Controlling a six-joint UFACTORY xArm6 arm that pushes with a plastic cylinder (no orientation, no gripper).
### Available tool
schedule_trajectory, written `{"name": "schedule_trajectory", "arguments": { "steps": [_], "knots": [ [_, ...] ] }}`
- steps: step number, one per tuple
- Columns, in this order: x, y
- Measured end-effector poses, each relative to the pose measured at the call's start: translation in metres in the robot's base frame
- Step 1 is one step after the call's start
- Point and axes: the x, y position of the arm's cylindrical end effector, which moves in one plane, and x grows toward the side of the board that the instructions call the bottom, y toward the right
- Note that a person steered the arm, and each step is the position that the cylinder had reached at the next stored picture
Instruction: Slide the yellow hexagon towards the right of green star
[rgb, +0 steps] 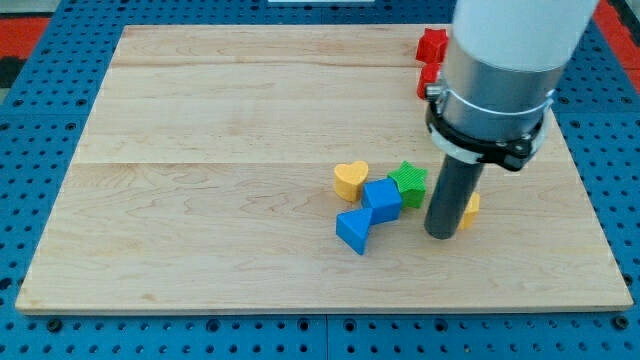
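Observation:
The green star (409, 181) lies right of the board's middle, touching a blue cube (382, 199). The yellow hexagon (470, 209) is just to the star's right, mostly hidden behind my rod; only its right edge shows. My tip (442, 234) rests on the board between the star and the hexagon, against the hexagon's left side and a little below the star.
A yellow heart (350, 180) sits left of the blue cube. A blue triangle (354, 230) lies below the cube. Two red blocks (431, 45) (427, 79) stand near the board's top right, partly hidden by the arm. The wooden board (200, 180) ends in a blue pegboard surround.

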Motion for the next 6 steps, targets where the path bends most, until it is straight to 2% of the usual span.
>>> {"name": "schedule_trajectory", "arguments": {
  "steps": [3, 5, 6],
  "knots": [
    [0.031, 0.038],
    [0.011, 0.047],
    [-0.014, 0.039]
  ]
}}
